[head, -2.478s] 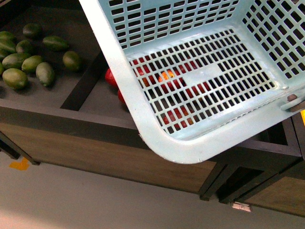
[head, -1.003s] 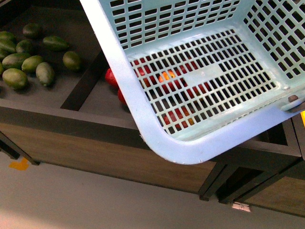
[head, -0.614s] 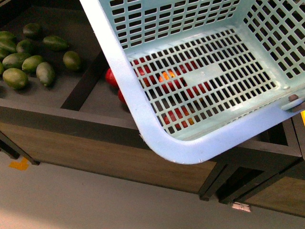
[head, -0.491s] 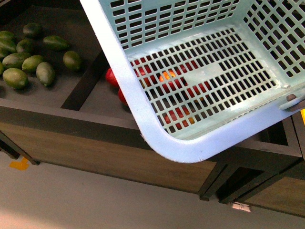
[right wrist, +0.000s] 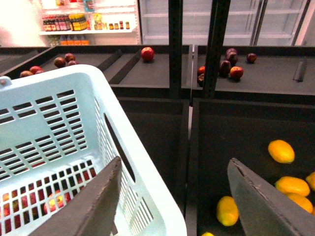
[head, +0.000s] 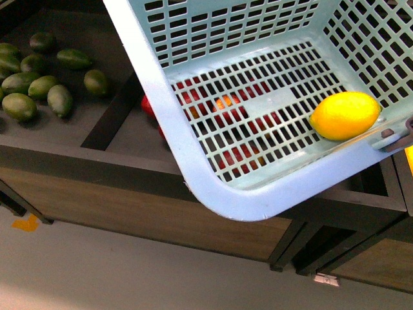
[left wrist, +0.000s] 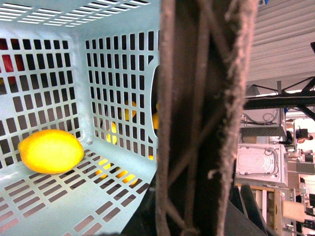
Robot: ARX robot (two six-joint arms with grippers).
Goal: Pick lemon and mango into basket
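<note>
Tilted over the dark shelf (head: 77, 161): blue basket (head: 187, 161), screening red fruit (head: 240, 115) beneath. Green fruit (head: 59, 98) at its 9 o'clock. Inside, against the 3 o'clock wall: lemon (head: 344, 115). Right gripper (right wrist: 174, 169) spread, empty. Left gripper (left wrist: 142, 223) behind brown handle (left wrist: 197, 118), grip impossible to tell.

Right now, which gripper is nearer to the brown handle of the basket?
Left. The handle stands right before the left wrist camera. The right gripper hangs open by the basket rim and above the yellow fruits, with no handle in sight.
</note>
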